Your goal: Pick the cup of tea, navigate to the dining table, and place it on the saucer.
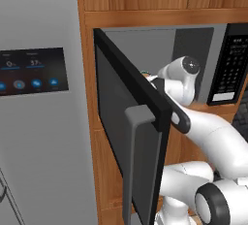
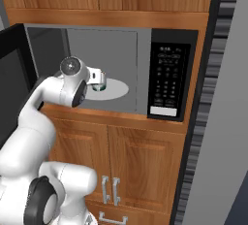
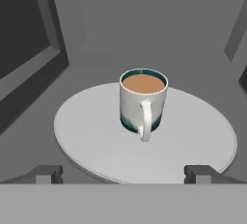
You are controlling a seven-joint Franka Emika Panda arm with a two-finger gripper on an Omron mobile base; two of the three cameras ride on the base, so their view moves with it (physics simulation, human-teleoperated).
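Observation:
The cup of tea (image 3: pixel 143 103) is a small white mug with a teal band near the base and light brown liquid. It stands upright on the round grey turntable (image 3: pixel 96 141) inside the open microwave, its handle turned toward me. My gripper (image 3: pixel 124 174) is open, its two fingertips (image 3: pixel 47 174) wide apart and short of the cup, nothing between them. In the right base view the hand reaches into the microwave cavity, and a bit of the cup (image 2: pixel 99 87) shows just past it on the turntable (image 2: pixel 116 89). The dining table and the saucer are out of view.
The microwave door (image 1: pixel 131 136) hangs open to the left, close beside my arm. The control panel (image 2: pixel 167 81) sits at the cavity's right. Wooden cabinets (image 2: pixel 121 161) lie above and below. A grey fridge (image 1: pixel 38 122) with a display stands to the left.

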